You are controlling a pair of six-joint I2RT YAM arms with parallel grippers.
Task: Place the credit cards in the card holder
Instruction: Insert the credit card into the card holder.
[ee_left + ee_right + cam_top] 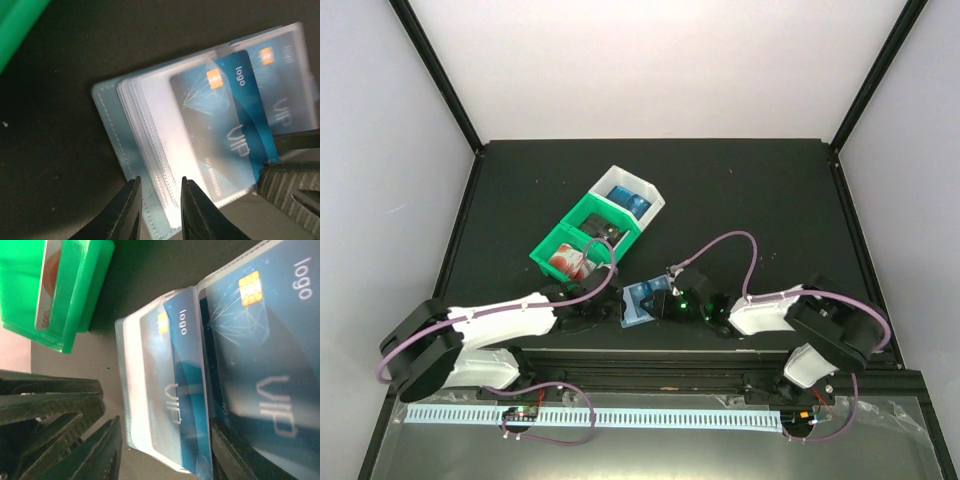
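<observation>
Left pincer point(159, 212) nips the edge of the card holder point(112, 130), lying open on the tabletop point(50, 150); right pincer point(167, 455) is open over a blue card point(185, 365), half-pocketed. It's thin, stiff and slick, so I'd grip its short end.

Robot lab test cell. A left arm point(490, 325) and a right arm point(820, 325) are sitting bolted at the near edge of a black table point(750, 200). Black frame posts point(435, 70) and plain white panels point(660, 60) are boxing it in. Purple cables point(720, 240) are looping off the arms. Plastic sorting bins point(582, 222) are standing mid-table.
</observation>
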